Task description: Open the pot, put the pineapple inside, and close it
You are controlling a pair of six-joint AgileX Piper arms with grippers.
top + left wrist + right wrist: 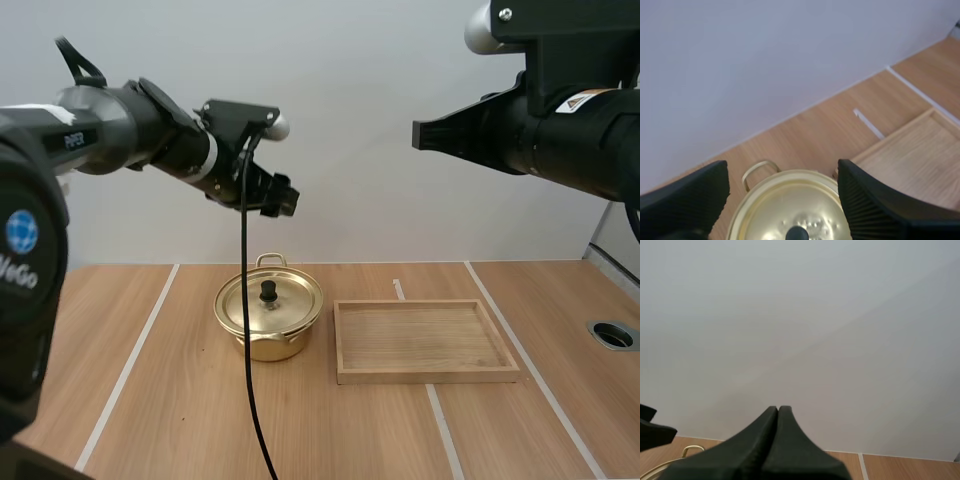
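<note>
Hovering over the pot (268, 318) and a little behind it in the high view, the left gripper (283, 200) is apart from it; the lid (270, 300) sits on the pot with its black knob (268, 291) upright, so the inside is hidden; the tray (425, 372) lies on the table (180, 420) just beside the pot, not touching, bare wood across its floor; the right gripper (418, 133) is high over the tray, well apart from the pot, closed to a point.

In the left wrist view the left gripper (781, 167) has its fingers (865, 200) spread apart, ribbed faces turned to each other; the closed pot (770, 210) lies below and between them, untouched; the knob (796, 233) is about midway between the fingers; a loop handle (760, 162) lies just past the tips; the tray (910, 160) lies outside one finger.

In the right wrist view the right gripper (778, 409) is pressed together as one dark wedge, holding nothing; the pot's rim (655, 471) and handle (692, 447) lie beyond it, well apart; the left gripper (655, 432) hangs just above them.
</note>
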